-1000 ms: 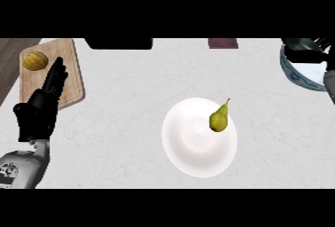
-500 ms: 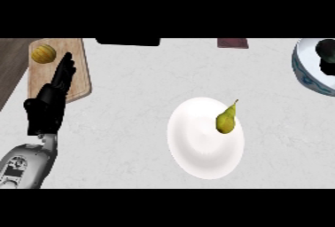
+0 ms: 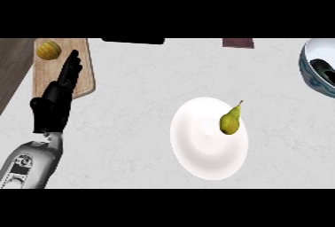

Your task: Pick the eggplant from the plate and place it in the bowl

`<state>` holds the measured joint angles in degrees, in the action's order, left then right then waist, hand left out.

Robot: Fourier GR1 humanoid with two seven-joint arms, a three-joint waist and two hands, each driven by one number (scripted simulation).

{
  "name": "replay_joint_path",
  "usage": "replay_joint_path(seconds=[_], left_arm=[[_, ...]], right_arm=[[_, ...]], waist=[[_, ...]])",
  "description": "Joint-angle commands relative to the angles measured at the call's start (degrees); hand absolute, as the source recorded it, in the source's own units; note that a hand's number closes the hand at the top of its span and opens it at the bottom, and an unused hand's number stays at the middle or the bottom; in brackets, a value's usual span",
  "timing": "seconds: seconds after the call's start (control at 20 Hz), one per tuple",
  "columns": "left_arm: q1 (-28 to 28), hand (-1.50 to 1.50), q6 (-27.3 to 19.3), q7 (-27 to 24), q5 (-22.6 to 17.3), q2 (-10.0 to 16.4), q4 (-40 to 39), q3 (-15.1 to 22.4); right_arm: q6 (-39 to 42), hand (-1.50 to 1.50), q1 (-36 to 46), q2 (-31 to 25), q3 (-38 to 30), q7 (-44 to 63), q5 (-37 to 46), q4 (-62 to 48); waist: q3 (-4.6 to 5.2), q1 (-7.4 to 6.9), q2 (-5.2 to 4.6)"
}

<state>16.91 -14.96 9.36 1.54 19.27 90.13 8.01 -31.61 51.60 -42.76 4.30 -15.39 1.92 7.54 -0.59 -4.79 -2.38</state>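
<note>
The pear (image 3: 230, 121) is small, olive green and pear-shaped, with its thin stem pointing up. It lies on the right part of a white plate (image 3: 200, 146) in the middle of the counter. The bowl (image 3: 310, 70), blue-grey outside and shiny inside, is cut off by the right edge, up and to the right of the plate. My left hand (image 3: 52, 104) is at the far left, open with straight fingers pointing up over a wooden board, far from the plate. My right hand does not show.
A wooden cutting board (image 3: 83, 66) lies at the upper left with a round yellow fruit (image 3: 48, 50) on it. A dark flat object (image 3: 133, 41) and a dark red one (image 3: 239, 42) sit at the counter's far edge. The counter's left edge runs beside the board.
Everything has drifted slightly to the right in the picture. The pear still lies on the plate and my left hand has kept its open pose.
</note>
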Motion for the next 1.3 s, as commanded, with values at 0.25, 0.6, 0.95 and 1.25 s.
replay_joint_path(seconds=[0.25, 0.6, 0.95, 1.25], left_arm=[[-0.45, 0.0, 0.99, -1.9, -0.4, 0.2, -1.62, -0.83], [-2.57, 0.0, 0.53, 0.54, 0.64, 0.79, 2.06, -0.46], [-5.56, 0.0, 1.88, 0.24, -1.34, 1.61, 3.41, -2.75], [-4.88, 0.0, -0.31, 1.6, 1.57, -0.84, 4.21, -1.0]], right_arm=[[6.75, -1.5, -1.08, -0.16, -7.53, -11.55, -6.84, 1.35], [13.53, -1.5, -3.0, -4.74, -12.93, -14.86, -11.37, -0.75], [27.49, -1.5, -11.51, -8.23, -18.86, -22.21, -17.05, -1.58], [37.85, -1.5, -15.7, -10.88, -20.08, -24.75, -17.97, -1.46]], waist=[[-0.04, 0.05, -0.39], [0.04, 0.24, 0.61], [0.19, 2.51, 1.47], [0.27, 3.1, 1.66]])
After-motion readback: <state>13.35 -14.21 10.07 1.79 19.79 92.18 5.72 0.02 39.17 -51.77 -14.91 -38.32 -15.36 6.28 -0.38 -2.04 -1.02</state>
